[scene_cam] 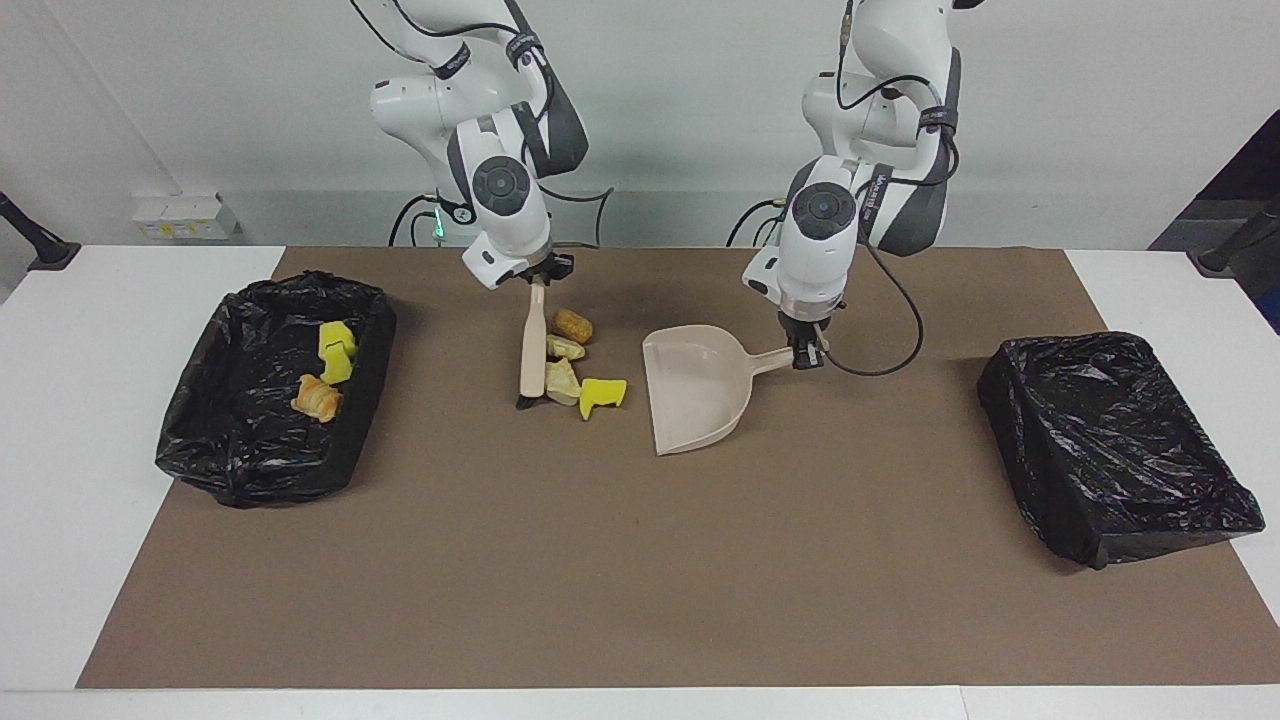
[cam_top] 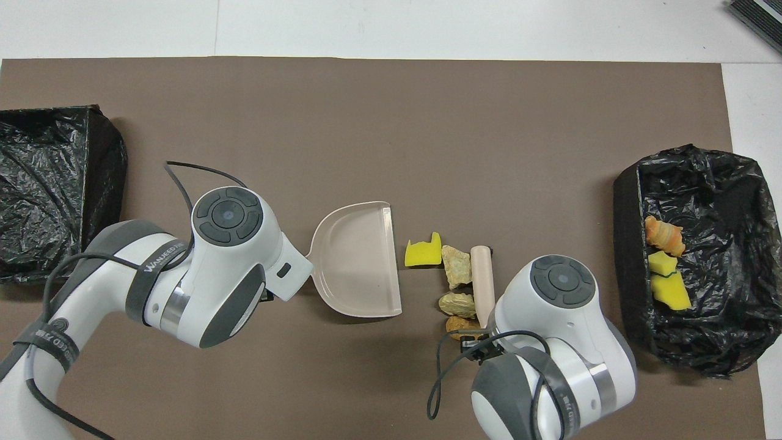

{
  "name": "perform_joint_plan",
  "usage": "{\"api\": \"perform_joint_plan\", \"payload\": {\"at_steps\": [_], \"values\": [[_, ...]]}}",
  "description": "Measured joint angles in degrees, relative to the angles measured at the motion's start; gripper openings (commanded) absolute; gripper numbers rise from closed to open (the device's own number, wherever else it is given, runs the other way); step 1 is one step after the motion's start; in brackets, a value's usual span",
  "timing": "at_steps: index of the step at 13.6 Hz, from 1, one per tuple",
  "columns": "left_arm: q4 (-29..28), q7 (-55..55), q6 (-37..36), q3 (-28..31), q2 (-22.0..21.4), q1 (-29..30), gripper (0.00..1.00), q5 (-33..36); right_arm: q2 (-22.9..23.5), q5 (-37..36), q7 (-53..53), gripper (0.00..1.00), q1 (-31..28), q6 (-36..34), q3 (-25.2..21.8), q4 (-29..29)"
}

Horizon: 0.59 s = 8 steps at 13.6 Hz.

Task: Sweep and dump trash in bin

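Observation:
On the brown mat lies loose trash: a yellow sponge chunk (scene_cam: 600, 393) (cam_top: 423, 252), two tan pieces (scene_cam: 562, 382) (cam_top: 456, 267) and a golden-brown piece (scene_cam: 572, 324). My right gripper (scene_cam: 537, 282) is shut on the handle of a beige brush (scene_cam: 533, 350) (cam_top: 482, 281), whose bristles rest against the tan pieces. My left gripper (scene_cam: 805, 352) is shut on the handle of the beige dustpan (scene_cam: 690, 390) (cam_top: 360, 260). The pan's open mouth faces the sponge chunk, a short gap away. A black-lined bin (scene_cam: 260, 480) (cam_top: 626, 244) at the right arm's end holds two yellow chunks and a croissant-like piece (scene_cam: 317, 397).
A second black-lined bin (scene_cam: 1110, 440) (cam_top: 55, 189) stands at the left arm's end of the mat. White table borders the mat at both ends. A cable loops from each wrist.

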Motion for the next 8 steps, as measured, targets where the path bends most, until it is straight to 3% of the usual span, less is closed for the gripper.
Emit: {"api": "perform_joint_plan", "payload": {"at_steps": [8], "values": [[-2.5, -0.6, 2.5, 0.1, -1.1, -0.4, 0.0, 0.0, 3.1, 15.5, 2.4, 0.0, 7.1, 6.0, 0.1, 5.7]]}}
